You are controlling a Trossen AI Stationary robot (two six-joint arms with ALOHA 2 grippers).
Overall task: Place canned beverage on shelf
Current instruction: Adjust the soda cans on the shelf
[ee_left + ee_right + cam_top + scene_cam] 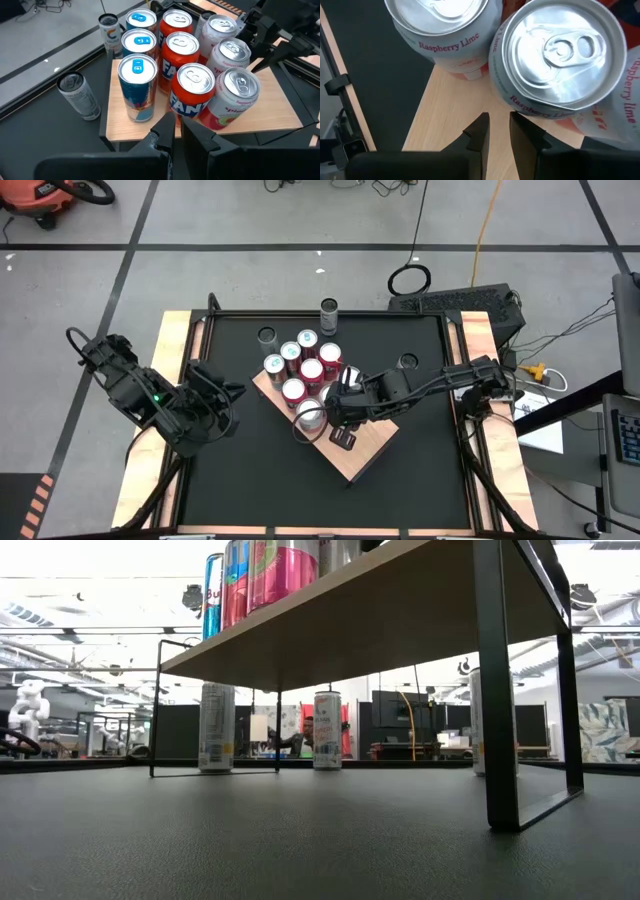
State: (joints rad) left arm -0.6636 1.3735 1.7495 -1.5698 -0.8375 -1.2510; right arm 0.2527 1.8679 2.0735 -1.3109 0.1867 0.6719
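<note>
Black table (250, 470), three cans (329, 313) off shelf (365, 450).

Right arm reaches in from the right side toward table centre, elbow bent, wrist pitched down; right gripper (337, 412) fingers (479, 134) nearly together with a thin gap, nothing between them. Left arm folded back at the left edge, wrist angled toward centre, left gripper (232, 390) fingers (165, 134) likewise nearly closed and empty.
</note>
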